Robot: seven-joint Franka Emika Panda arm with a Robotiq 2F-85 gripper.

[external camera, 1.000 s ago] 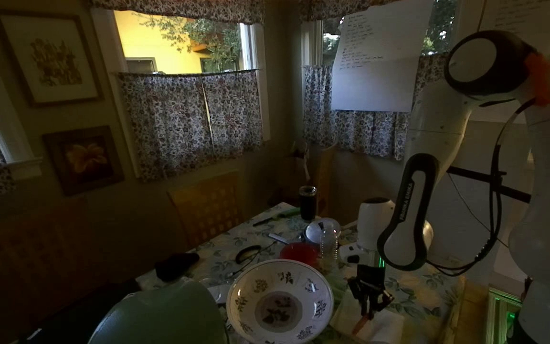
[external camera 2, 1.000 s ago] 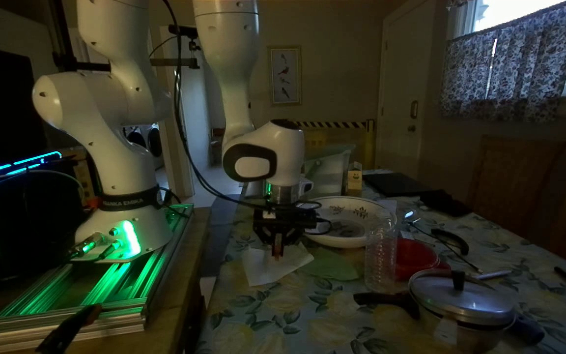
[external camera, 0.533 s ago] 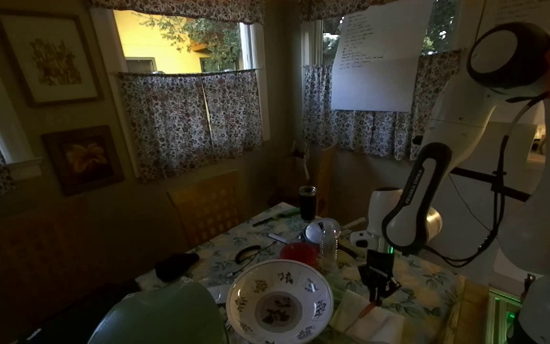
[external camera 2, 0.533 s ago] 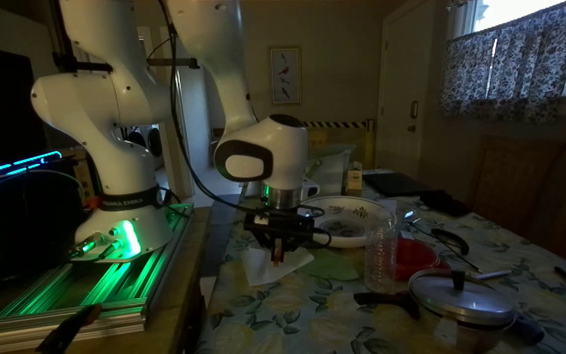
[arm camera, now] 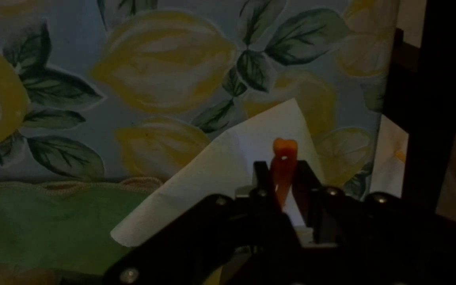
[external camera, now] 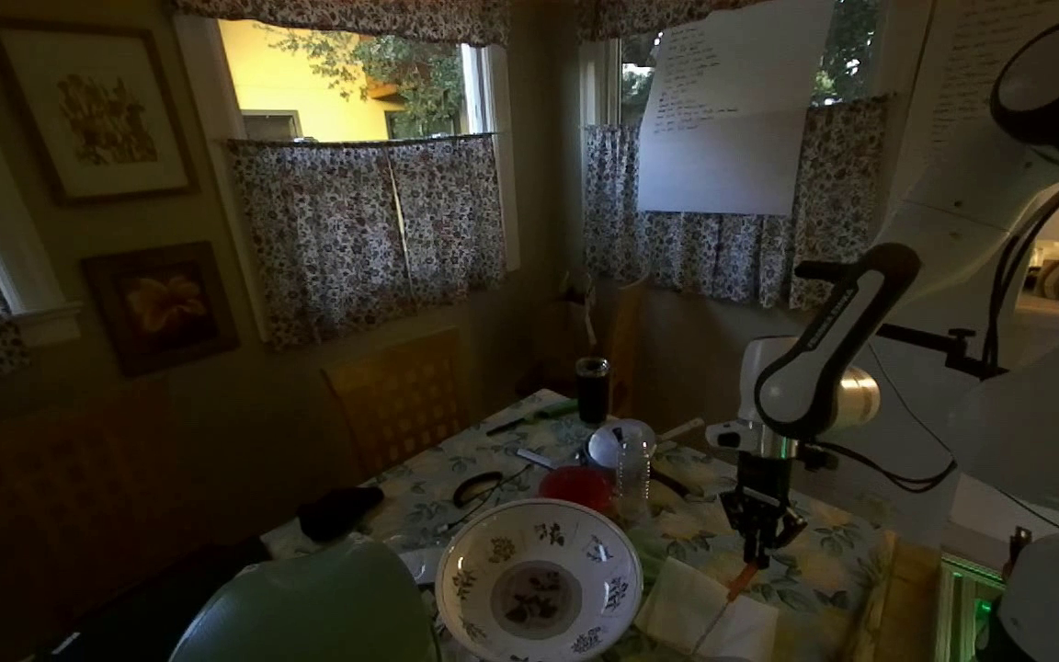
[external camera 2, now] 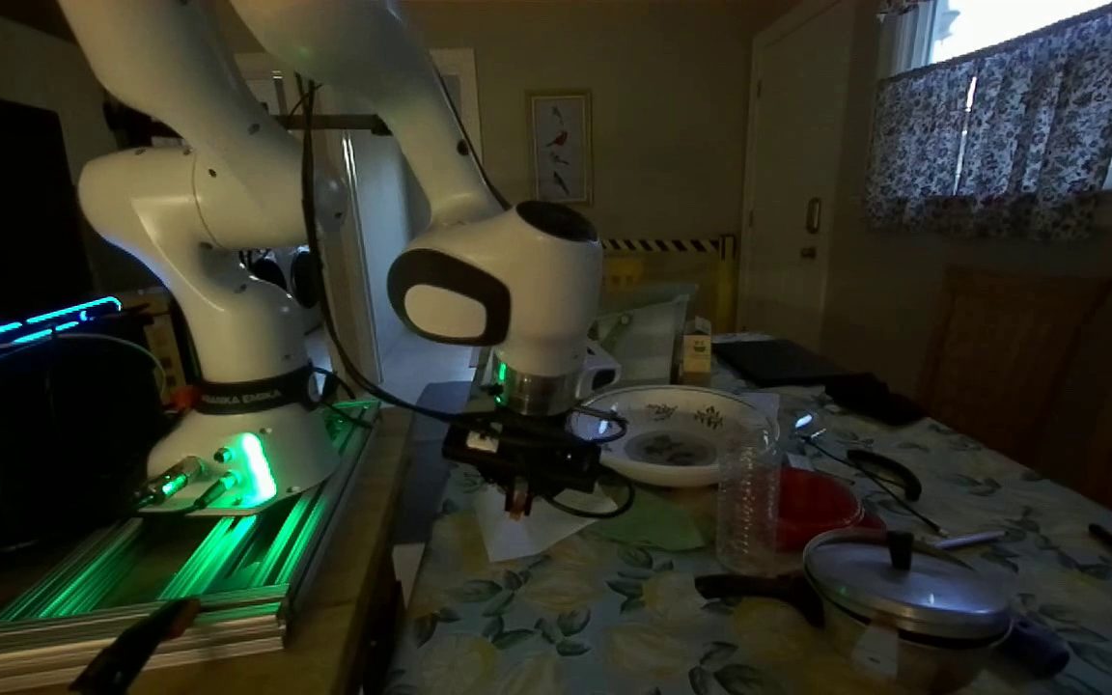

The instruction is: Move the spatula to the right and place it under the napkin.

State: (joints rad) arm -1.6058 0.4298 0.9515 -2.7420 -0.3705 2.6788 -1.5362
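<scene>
The spatula has an orange handle (external camera: pixel 743 580) and a thin shaft that slants down over the napkin towards the bottom of that exterior view. The napkin (external camera: pixel 674 598) is white and lies flat on the flowery tablecloth; it also shows in an exterior view (external camera 2: pixel 506 537) and in the wrist view (arm camera: pixel 220 170). My gripper (external camera: pixel 756 561) is shut on the handle, near the napkin's edge. In the wrist view the gripper (arm camera: pixel 280 168) has the orange handle end (arm camera: pixel 285 148) between its fingers. The spatula's far end is not clear; I cannot tell if it touches the napkin.
A large patterned plate (external camera: pixel 516 519) stands beside the napkin. A green cloth (external camera 2: pixel 653 523), a clear plastic container (external camera 2: pixel 747 521), a red bowl (external camera 2: pixel 812 507) and a lidded pot (external camera 2: pixel 903 589) are on the table. The table edge (arm camera: pixel 390 59) runs close by.
The gripper has carried the spatula away from the plate side, up and right in an exterior view. More of the thin shaft shows over the napkin. The napkin has not visibly moved.
</scene>
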